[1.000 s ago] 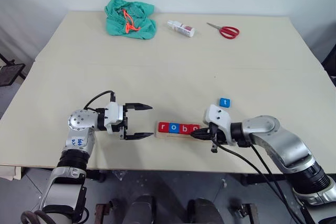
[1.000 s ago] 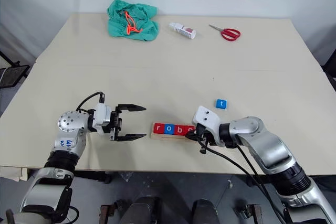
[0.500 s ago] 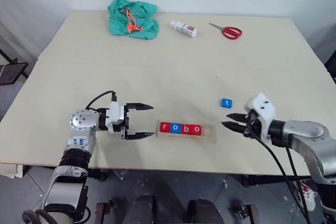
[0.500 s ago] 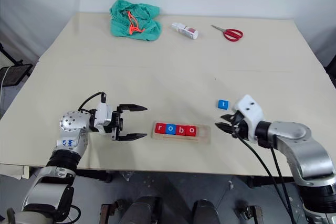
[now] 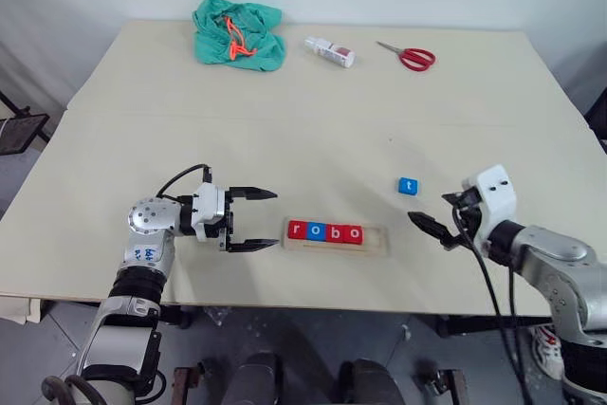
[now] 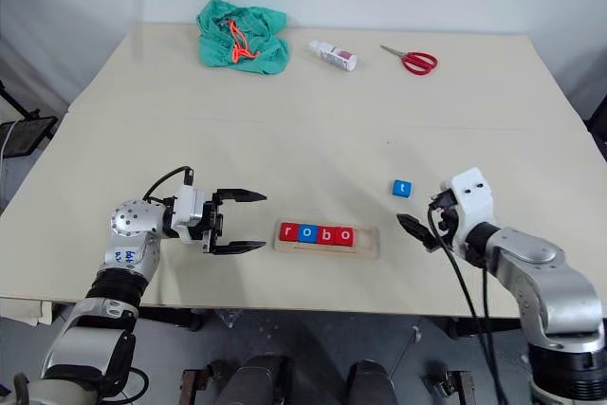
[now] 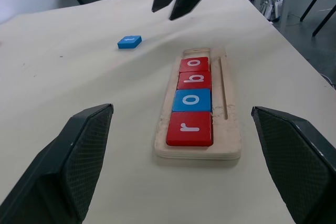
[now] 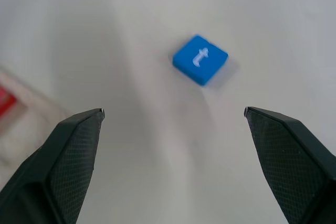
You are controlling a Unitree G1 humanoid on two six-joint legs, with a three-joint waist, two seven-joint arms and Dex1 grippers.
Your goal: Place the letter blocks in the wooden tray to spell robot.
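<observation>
Table [image 5: 313, 120]: tray [image 7: 231, 129] spells r-o-b-o; wrist view shows blue t block [image 8: 200, 59] loose; both jaws spread.

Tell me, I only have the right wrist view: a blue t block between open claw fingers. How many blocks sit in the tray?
Observer: Four letter blocks spell "robo" in the wooden tray.
Operator: Is the last slot free?
Observer: Yes, the tray end nearest the right claw is bare wood.
Operator: Where's the left claw?
Observer: The left claw hangs open just off the tray's r end, holding nothing.
</observation>
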